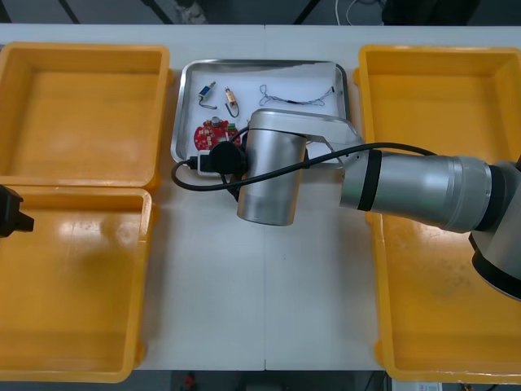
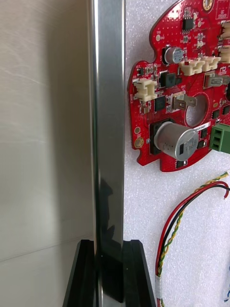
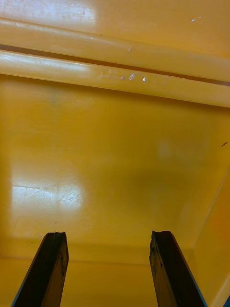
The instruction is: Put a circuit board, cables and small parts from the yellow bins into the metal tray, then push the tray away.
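Straddling the near long rim of the metal tray (image 1: 260, 63), the right gripper (image 2: 109, 247) is clamped on it, one black finger outside the rim and one inside. The rim runs straight away from between the fingers. There is one tray, white inside, between the four yellow bins (image 1: 81, 114), two at each side. Its long axis lies across the table, side to side. Inside it I count one round red circuit board (image 2: 179, 86) just inside the gripped rim, two small metal parts (image 1: 207, 91) near the far left corner, and two cables that I can tell apart: a red and yellow cable (image 2: 177, 230) beside the board, and a twisted blue and white cable (image 1: 297, 98) stretched along the tray's long axis at its far right. The left gripper (image 3: 108, 235) hangs over the near left bin (image 1: 73, 285), its fingers spread with nothing between them.
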Tool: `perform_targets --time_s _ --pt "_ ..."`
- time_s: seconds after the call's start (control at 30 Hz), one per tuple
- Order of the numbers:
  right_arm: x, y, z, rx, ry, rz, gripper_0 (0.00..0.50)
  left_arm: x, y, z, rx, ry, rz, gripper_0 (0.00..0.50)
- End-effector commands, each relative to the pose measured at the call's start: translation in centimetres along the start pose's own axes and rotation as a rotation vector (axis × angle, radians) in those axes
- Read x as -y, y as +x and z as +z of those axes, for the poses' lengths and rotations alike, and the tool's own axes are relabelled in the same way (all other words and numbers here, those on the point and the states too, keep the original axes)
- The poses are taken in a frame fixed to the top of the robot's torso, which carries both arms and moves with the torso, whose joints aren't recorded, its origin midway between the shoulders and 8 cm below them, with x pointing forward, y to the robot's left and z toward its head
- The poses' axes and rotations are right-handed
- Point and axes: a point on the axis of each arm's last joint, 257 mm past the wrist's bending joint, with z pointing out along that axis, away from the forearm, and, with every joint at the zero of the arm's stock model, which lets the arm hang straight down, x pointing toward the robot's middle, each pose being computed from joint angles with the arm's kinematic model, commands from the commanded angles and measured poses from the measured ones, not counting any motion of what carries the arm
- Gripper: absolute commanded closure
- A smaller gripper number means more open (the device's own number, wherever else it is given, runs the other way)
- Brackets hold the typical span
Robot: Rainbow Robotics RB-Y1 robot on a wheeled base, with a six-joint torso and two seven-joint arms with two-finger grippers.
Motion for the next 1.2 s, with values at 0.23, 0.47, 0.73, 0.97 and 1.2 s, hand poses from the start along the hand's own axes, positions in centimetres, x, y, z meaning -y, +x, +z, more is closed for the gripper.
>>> perform_targets --time_s 0.23,0.47,0.73,0.97,1.2 --pt "4.7 -1.9 0.0 0.05 0.112 -0.088 0.5 -1.2 -0.2 -1.3 0.019 -0.038 0.119 0.0" --pt "6.7 -1.9 0.5 0.029 0.137 -0.044 0.5 -1.2 -0.2 -1.3 0.019 -0.038 0.119 0.0" --pt "8.9 -2.1 1.2 0.046 0.168 -0.012 0.5 -1.2 -0.2 -1.3 0.019 -0.038 0.119 0.0" --pt "9.6 -2.7 0.9 0.055 0.175 -0.002 0.5 -1.2 -0.2 -1.3 0.019 -0.038 0.119 0.0" --pt "9.8 -2.5 1.0 0.052 0.178 0.0 0.5 -1.2 -0.2 -1.3 0.019 -0.038 0.119 0.0"
